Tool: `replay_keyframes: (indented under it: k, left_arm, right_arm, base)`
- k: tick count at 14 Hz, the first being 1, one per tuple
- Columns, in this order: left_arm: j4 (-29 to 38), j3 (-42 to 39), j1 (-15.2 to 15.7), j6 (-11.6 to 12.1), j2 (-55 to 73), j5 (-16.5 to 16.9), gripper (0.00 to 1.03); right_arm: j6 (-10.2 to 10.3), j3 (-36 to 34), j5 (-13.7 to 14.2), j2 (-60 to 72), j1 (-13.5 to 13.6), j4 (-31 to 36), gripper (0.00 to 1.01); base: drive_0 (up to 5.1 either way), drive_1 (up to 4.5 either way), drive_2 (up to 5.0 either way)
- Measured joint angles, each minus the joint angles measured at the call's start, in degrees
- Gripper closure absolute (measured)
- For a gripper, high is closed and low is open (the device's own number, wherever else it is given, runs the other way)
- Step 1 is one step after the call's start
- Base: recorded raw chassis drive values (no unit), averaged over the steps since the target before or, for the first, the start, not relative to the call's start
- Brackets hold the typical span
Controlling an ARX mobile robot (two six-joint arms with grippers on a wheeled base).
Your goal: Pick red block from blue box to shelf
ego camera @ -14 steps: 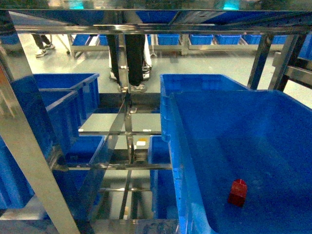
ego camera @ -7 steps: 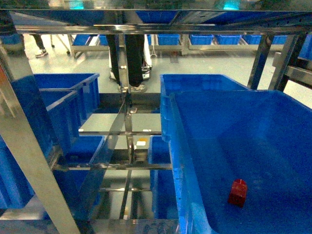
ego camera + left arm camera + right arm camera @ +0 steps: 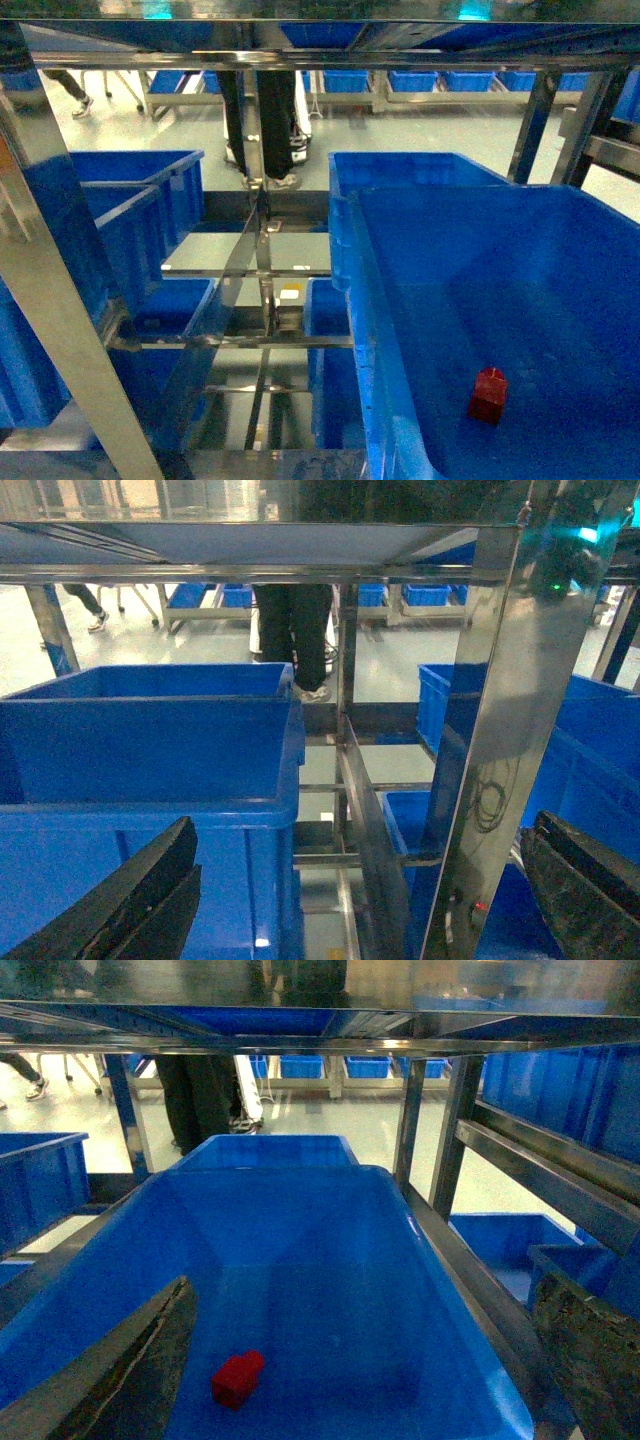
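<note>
Red block (image 3: 488, 394) lies on the floor of the blue box (image 3: 470, 260), toward 5 o'clock in our head view; the right wrist view shows it (image 3: 237, 1377) at about 7 o'clock, lying free with nothing gripping it. Over the last second we note no shift in block or box; only a passer-by's feet (image 3: 70, 85) at 10 o'clock have moved on. We judge the block has yet to reach the shelf (image 3: 245, 255).

The right gripper (image 3: 360, 1360) hangs above the box, its dark fingers (image 3: 130, 1360) at the frame edges, spread wide apart. The left gripper (image 3: 350, 880) is likewise splayed, facing another blue box (image 3: 150, 740) and a steel post (image 3: 500, 730).

Neither arm shows in the head view. The rear parts of the fingers are cut off by both wrist frames. Reflections on the steel make the shelf levels hard to separate.
</note>
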Motion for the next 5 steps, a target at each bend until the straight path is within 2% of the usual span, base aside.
replay_keyframes:
  k: [2,5]
  left_arm:
    - [0.00,0.00,0.00,0.00,0.00,0.00,0.05]
    - [0.00,0.00,0.00,0.00,0.00,0.00,0.05]
  right_arm:
    - [0.00,0.00,0.00,0.00,0.00,0.00,0.04]
    - [0.00,0.00,0.00,-0.02,0.00,0.00,0.03]
  base:
    - [0.0,0.00,0.0]
    - [0.0,0.00,0.0]
